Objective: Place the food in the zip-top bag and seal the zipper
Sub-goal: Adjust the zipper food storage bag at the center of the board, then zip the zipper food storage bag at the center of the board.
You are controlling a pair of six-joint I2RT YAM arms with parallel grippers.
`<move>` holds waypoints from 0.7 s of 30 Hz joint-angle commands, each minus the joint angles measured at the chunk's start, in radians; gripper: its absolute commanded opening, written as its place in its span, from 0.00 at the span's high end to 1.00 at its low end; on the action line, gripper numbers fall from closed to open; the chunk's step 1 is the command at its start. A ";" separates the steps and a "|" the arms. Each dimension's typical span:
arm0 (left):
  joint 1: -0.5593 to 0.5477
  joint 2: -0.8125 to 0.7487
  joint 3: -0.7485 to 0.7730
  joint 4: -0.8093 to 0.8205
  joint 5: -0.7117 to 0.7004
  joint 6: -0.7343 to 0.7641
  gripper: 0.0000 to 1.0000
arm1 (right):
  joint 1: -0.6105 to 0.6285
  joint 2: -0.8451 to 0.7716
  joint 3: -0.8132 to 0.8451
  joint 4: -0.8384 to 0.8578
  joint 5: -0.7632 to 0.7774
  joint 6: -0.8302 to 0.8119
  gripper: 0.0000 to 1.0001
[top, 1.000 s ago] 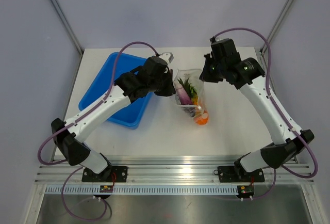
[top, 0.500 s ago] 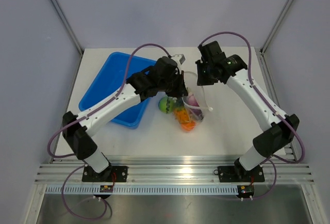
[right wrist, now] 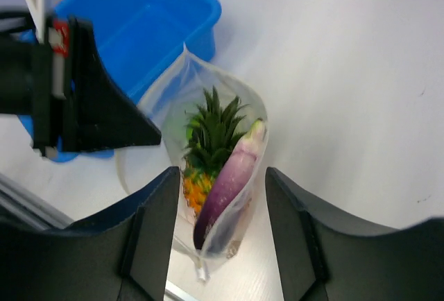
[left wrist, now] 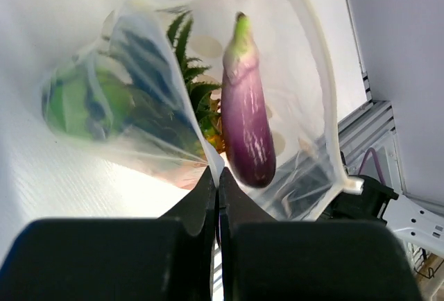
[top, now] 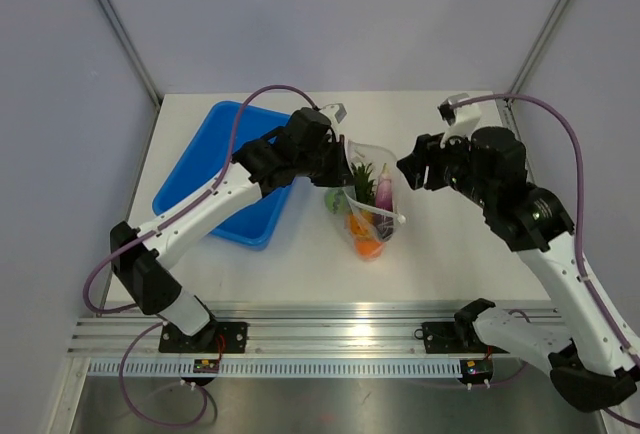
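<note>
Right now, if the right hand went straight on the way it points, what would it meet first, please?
The right hand would probably first meet the dark purple toy eggplant inside the clear dotted plastic bag; depth is unclear.

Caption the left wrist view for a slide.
Left gripper pinches the edge of the open bag, with an eggplant, pineapple and green ball inside.

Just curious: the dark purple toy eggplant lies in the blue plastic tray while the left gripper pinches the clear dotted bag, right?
No: the dark purple eggplant lies inside that clear dotted bag, as the left wrist view shows; the left gripper does pinch it.
</note>
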 commanded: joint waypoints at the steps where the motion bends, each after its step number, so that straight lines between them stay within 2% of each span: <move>1: -0.001 -0.071 -0.017 0.045 0.039 0.000 1.00 | 0.001 -0.082 -0.232 0.172 -0.090 -0.100 0.41; 5: -0.001 -0.103 -0.055 0.040 0.035 0.008 1.00 | 0.001 -0.371 -0.464 0.408 -0.107 -0.108 0.40; 7: 0.001 -0.114 -0.061 0.036 0.030 0.008 1.00 | 0.001 -0.442 -0.558 0.450 -0.132 -0.114 0.40; 14: 0.001 -0.107 -0.054 0.033 0.024 -0.004 1.00 | 0.003 -0.499 -0.626 0.341 -0.280 -0.091 0.38; 21: 0.002 -0.096 -0.055 0.036 0.024 -0.015 1.00 | 0.003 -0.625 -0.735 0.357 -0.227 -0.073 0.36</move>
